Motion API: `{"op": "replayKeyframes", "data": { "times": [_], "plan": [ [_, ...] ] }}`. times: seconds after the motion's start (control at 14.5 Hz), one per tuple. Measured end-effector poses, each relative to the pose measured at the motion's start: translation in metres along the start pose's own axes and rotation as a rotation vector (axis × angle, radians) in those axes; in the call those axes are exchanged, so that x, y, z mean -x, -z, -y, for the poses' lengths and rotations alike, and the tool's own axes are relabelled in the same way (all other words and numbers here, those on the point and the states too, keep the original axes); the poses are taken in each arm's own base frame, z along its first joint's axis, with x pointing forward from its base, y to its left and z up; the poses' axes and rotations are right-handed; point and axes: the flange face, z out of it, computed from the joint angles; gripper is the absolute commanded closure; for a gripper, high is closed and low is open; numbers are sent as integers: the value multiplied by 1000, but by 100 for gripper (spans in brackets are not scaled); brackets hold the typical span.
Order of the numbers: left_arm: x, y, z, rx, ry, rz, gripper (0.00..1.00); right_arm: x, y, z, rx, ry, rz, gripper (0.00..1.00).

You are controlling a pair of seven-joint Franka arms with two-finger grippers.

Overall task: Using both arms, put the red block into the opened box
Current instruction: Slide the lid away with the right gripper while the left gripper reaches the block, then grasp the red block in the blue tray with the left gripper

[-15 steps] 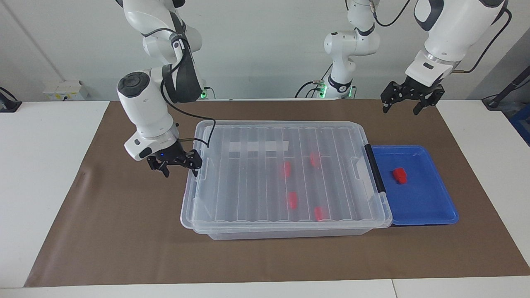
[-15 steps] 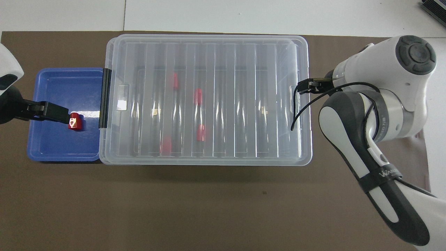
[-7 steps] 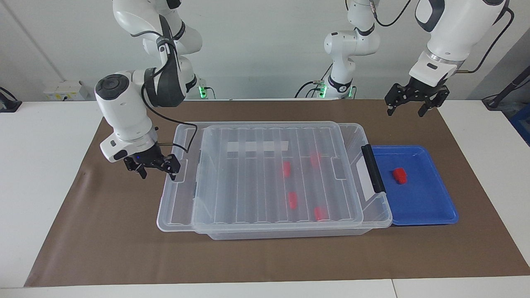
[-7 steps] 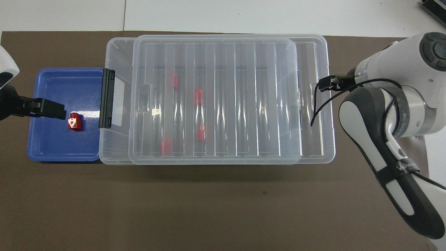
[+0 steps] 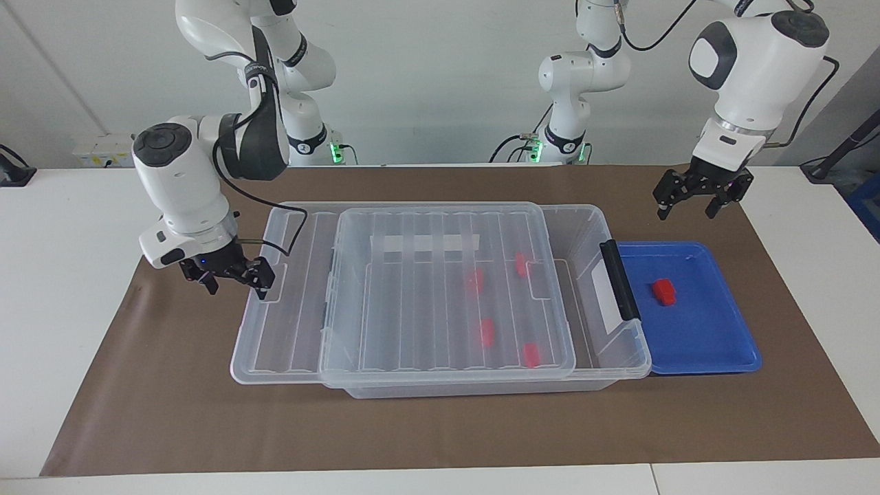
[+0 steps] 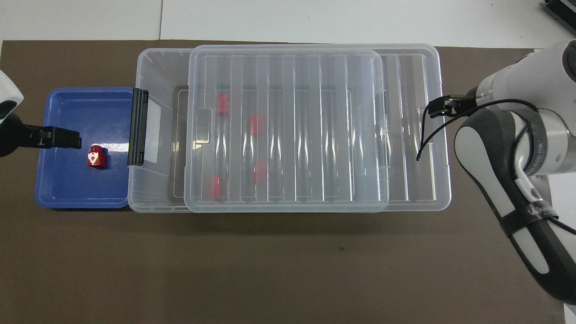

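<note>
One red block [image 5: 663, 291] [image 6: 95, 157] lies in the blue tray [image 5: 715, 357] [image 6: 58, 193]. The clear box [image 5: 584, 213] [image 6: 150, 58] stands beside the tray. Its ribbed lid [image 5: 289, 344] [image 6: 418, 180] is slid partway off toward the right arm's end, so a strip by the black handle [image 5: 619, 278] [image 6: 137, 127] is uncovered. Several more red blocks [image 5: 487, 332] [image 6: 222, 104] lie inside under the lid. My right gripper [image 5: 230, 275] [image 6: 438, 108] is open, with one fingertip hooked at the lid's end tab. My left gripper [image 5: 696, 205] [image 6: 58, 137] hangs open in the air by the tray, apart from the block.
Box and tray sit on a brown mat [image 5: 440, 433] [image 6: 288, 261] over a white table [image 5: 62, 289]. A black cable loops from the right gripper over the lid's end. The left arm's white base [image 5: 570, 130] stands at the robots' edge.
The lid has slid off the box toward the right arm's end, drawn along by the right gripper. The left gripper has come down and shifted a little toward the left arm's end.
</note>
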Motion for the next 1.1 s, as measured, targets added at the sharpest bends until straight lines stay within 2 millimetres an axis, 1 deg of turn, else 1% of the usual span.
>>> {"op": "replayKeyframes", "data": {
  "times": [0.21, 0.34, 0.55, 0.62, 0.76, 0.89, 1.1],
  "plan": [
    [2, -34, 6, -2, 12, -13, 0, -1, -1, -24, 7, -4, 17, 0],
    [0, -62, 12, -1, 21, -10, 0, -1, -2, -35, 10, -10, 23, 0],
    [-2, -112, 30, -4, 46, -23, 0, -1, -3, -44, 12, -11, 30, 0],
    [1, -131, 39, -7, 50, -31, 0, -1, -3, -46, 12, -9, 32, 0],
    [8, -159, 53, -9, 48, -27, 0, -1, -3, -54, 13, -4, 36, 0],
    [11, -179, 59, -8, 53, -14, 0, -1, -2, -63, 19, 3, 38, 0],
    [10, -203, 59, -4, 51, -9, 0, 0, -1, -69, 36, 5, 43, 0]
  ]
}}
